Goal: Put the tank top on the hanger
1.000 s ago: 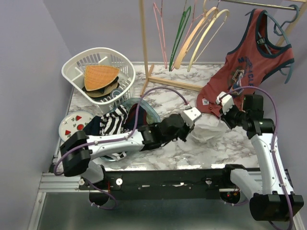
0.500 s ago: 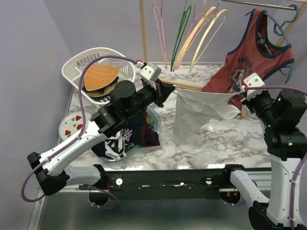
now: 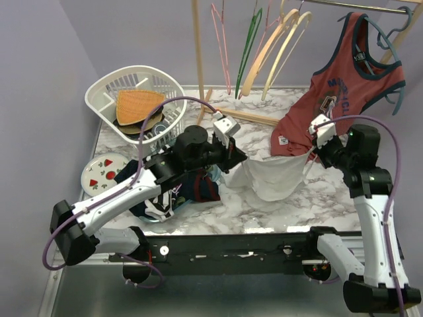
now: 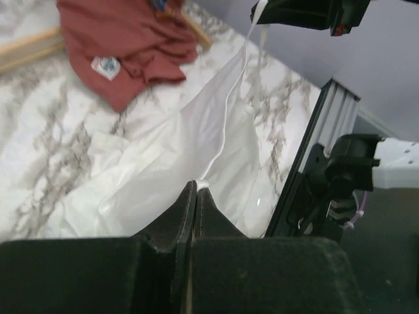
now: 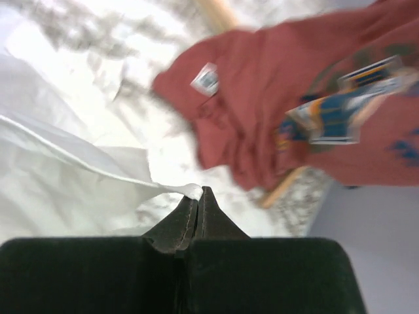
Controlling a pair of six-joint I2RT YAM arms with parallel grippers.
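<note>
The white tank top (image 3: 272, 179) hangs low over the table (image 3: 291, 212) between both arms, the left gripper (image 3: 236, 157) and right gripper (image 3: 312, 150) each pinched tight on its top edge (one each side), not yet on the cream hanger (image 3: 259, 54)

We record a white basket (image 3: 98, 105) left of the wooden rack post (image 3: 197, 59), a red tank top (image 3: 347, 92) hanging to its right, and a patterned plate (image 3: 104, 173) to its near left.
</note>
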